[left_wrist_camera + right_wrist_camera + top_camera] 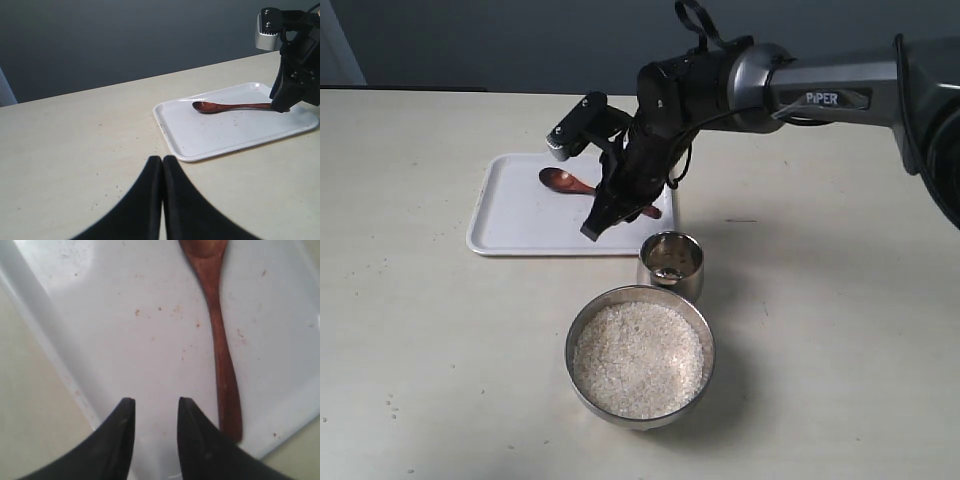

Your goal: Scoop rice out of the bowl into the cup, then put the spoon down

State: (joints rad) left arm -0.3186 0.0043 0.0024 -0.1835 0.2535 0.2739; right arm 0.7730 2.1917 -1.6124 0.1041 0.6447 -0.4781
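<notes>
The reddish-brown wooden spoon lies flat on the white tray. My right gripper hangs just above the tray beside the spoon's handle end, open, with nothing between its fingers. The steel bowl stands at the front, filled with rice. Just behind it and touching it is the small steel cup, with some grains inside. My left gripper is shut and empty over bare table, left of the tray; the exterior view does not show it.
The right arm reaches in from the right, across the tray's right half. A few stray grains dot the table by the left gripper. A dark wall rises behind the table's far edge.
</notes>
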